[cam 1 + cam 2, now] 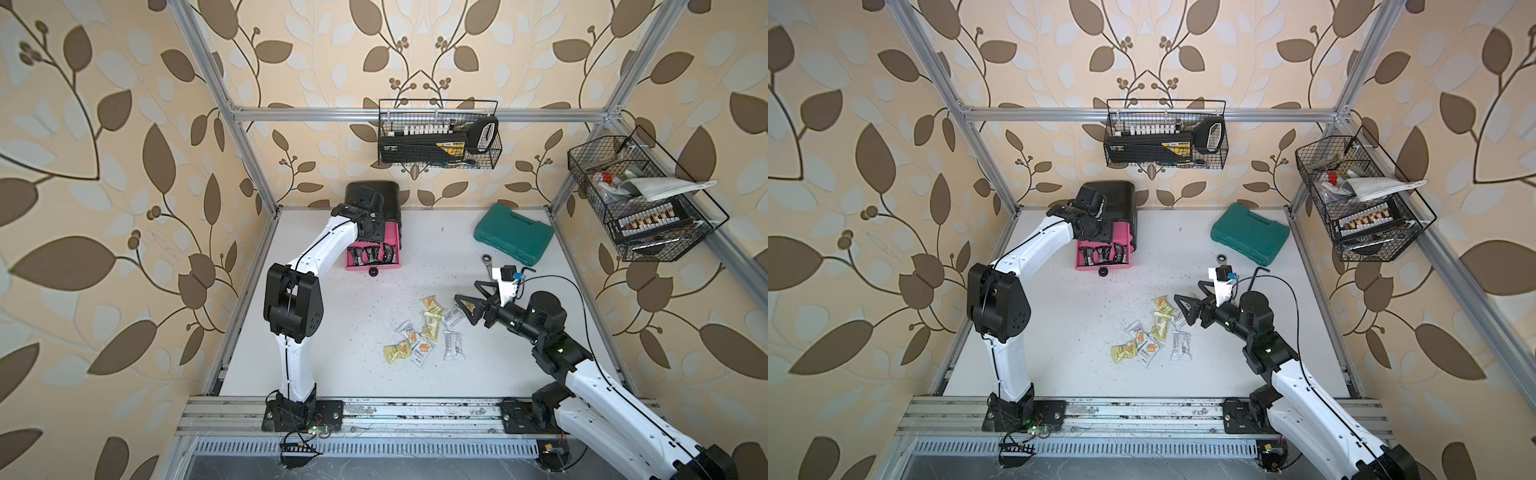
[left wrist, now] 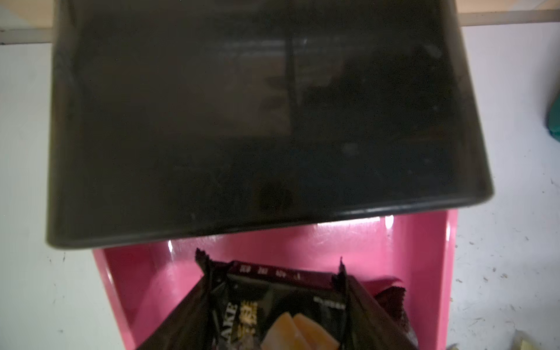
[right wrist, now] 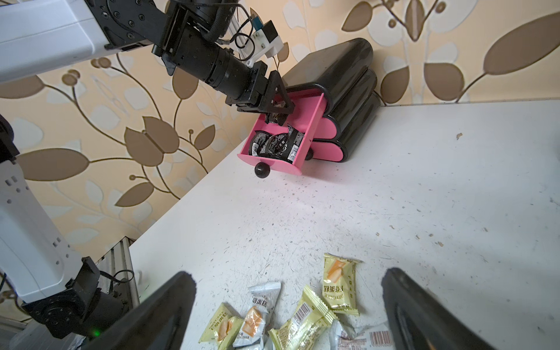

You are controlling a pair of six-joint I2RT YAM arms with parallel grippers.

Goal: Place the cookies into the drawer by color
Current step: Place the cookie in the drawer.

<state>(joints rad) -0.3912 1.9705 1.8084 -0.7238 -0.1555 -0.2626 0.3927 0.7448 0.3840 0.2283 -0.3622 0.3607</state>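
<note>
Black cookies (image 1: 370,255) occupy the open top drawer (image 1: 393,243); yellow and white cookies (image 1: 428,332) await sorting on the tabletop (image 1: 332,332). Left gripper (image 3: 277,113) partly open; right gripper (image 3: 286,281) fully open.

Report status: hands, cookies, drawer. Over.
Left hand over open top drawer, black cookie between jaws. Right hand open above loose yellow and white cookies. Nothing blocking.

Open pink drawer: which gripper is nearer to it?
Left. The left gripper hangs directly over the open pink drawer; the right gripper is across the table, above the loose yellow and white cookie packets.
</note>
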